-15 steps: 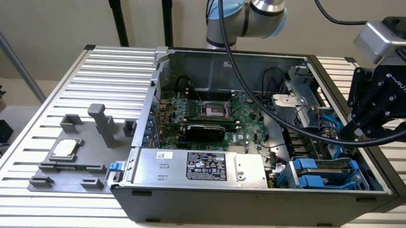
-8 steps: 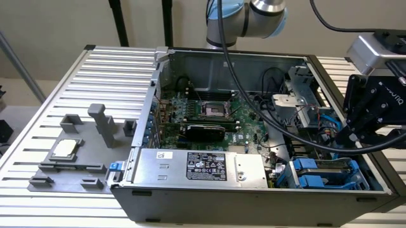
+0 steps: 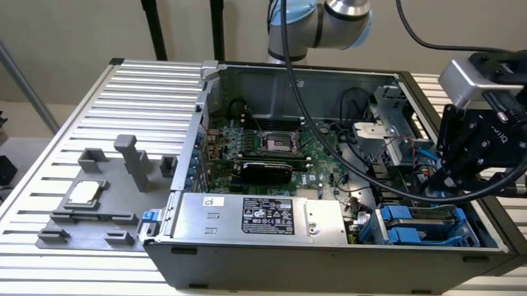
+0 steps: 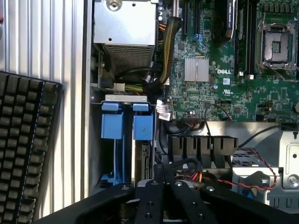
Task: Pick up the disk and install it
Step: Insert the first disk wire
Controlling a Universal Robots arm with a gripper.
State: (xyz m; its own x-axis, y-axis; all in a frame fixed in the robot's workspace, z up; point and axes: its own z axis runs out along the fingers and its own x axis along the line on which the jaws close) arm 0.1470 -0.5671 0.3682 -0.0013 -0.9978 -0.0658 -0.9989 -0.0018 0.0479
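Observation:
The disk (image 3: 411, 225), with its bright blue side rails, stands on edge in the drive bay at the near corner of the open computer case (image 3: 206, 111), on the exterior view's right. The wrist view shows its blue rail ends (image 4: 127, 125) side by side under a white bracket. My gripper (image 3: 440, 182) hangs just above and behind that bay. Its black fingers (image 4: 163, 179) are shut against each other with nothing between them. They stand apart from the disk.
A silver power supply with a black label (image 3: 263, 216) lies along the case's near side, with the green motherboard (image 3: 272, 148) behind it. A grey fixture holding a small square chip (image 3: 86, 192) sits on the slatted table (image 3: 140, 86). A black keyboard (image 4: 23, 149) lies beside the case.

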